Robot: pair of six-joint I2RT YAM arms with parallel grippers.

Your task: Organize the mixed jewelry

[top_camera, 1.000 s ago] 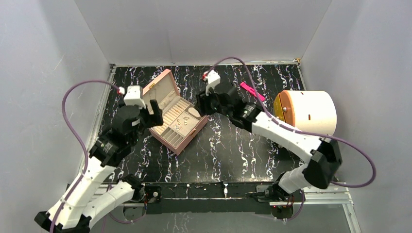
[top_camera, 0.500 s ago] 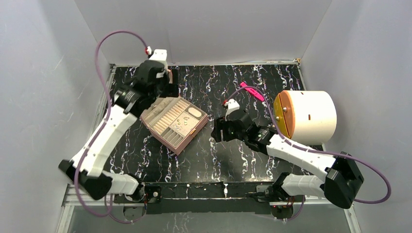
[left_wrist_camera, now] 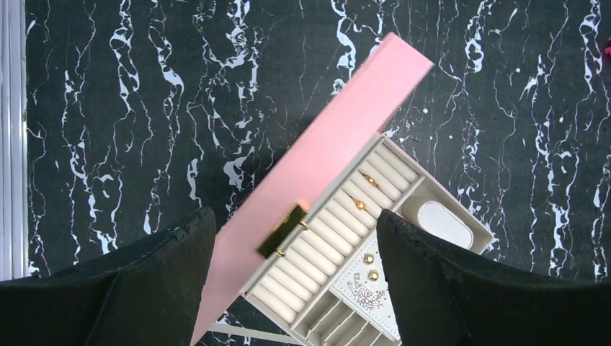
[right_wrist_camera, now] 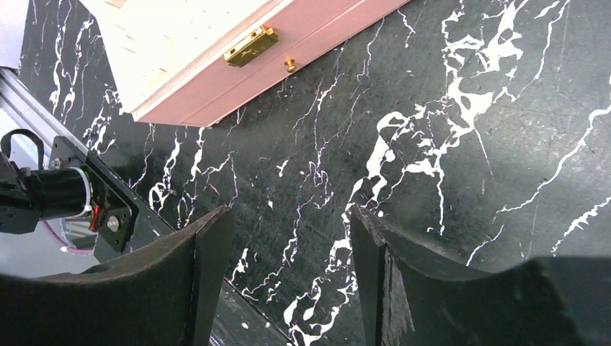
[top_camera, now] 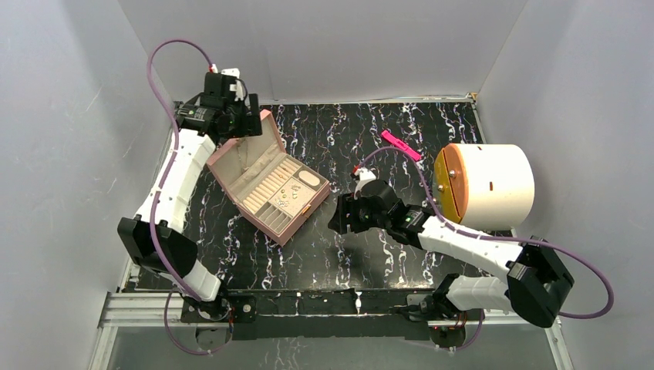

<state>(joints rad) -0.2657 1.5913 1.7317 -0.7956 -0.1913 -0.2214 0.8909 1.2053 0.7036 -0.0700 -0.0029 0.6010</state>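
Observation:
The pink box [top_camera: 266, 202] stands open at the table's left centre, its lid [top_camera: 241, 156] tilted back. The mixed jewelry [top_camera: 286, 197] lies in its cream tray. In the left wrist view, gold rings [left_wrist_camera: 369, 180] sit in the ring rolls, and gold studs [left_wrist_camera: 371, 266] and a silvery piece [left_wrist_camera: 367, 294] lie on the pad below. My left gripper [top_camera: 236, 125] is open and empty, high above the lid [left_wrist_camera: 324, 151] and its gold clasp [left_wrist_camera: 283, 231]. My right gripper [top_camera: 340, 219] is open and empty, low over the table right of the box [right_wrist_camera: 216, 86].
A bright pink flat bar [top_camera: 401, 144] lies at the back right. A large white cylinder with an orange face [top_camera: 486, 179] lies at the right edge. Grey walls close in three sides. The right wrist view shows the arm base hardware [right_wrist_camera: 65, 194] at the near edge.
My left arm swung from beside the box to high behind it, and the lid now leans back. My right gripper moved from the box's far right corner down to the table beside it.

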